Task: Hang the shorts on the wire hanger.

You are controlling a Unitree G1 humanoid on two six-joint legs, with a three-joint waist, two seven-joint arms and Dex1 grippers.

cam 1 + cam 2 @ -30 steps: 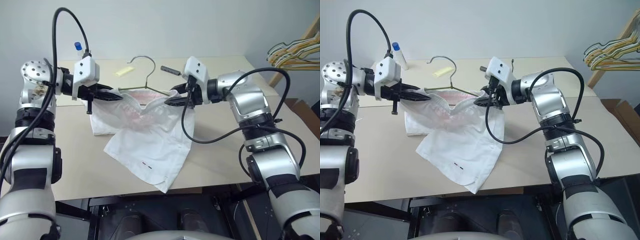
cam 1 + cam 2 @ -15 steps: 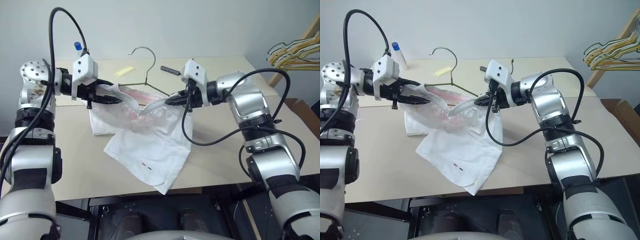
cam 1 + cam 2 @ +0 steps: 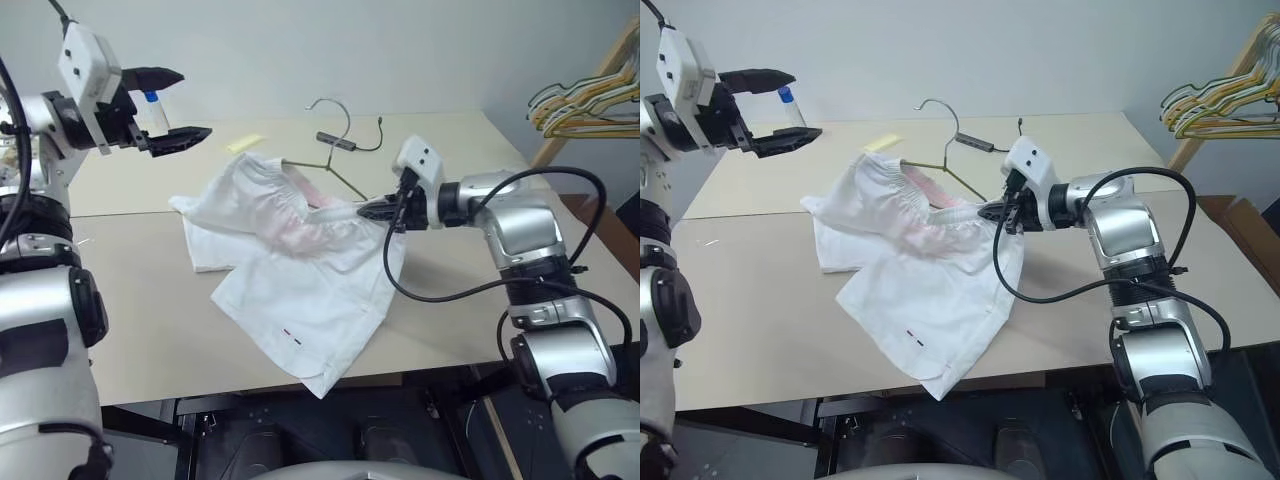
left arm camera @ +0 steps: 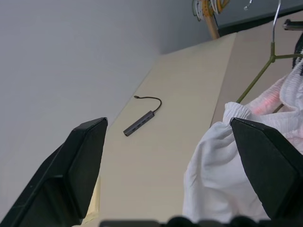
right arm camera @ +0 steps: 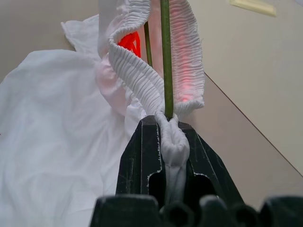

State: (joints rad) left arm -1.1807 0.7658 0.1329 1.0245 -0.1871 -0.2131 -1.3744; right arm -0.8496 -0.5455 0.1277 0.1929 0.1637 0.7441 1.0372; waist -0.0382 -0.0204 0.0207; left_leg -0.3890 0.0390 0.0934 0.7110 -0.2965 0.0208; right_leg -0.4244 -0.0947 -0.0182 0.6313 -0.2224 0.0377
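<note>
Table [image 3: 120, 300]: shorts [image 3: 300, 270] in R gripper [image 3: 372, 210]

Left end effector [image 3: 172, 103] now open, raised clear of the shorts [image 3: 300, 260], waistband released.

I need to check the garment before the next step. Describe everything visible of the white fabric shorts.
The white fabric shorts lie crumpled on the beige table, thin cloth with a gathered elastic waistband, a pink patch near the waist and a small dark mark near one hem. One leg hangs past the table's front edge. The thin olive-green wire hanger runs into the waistband. The right gripper pinches the waistband's edge.
</note>
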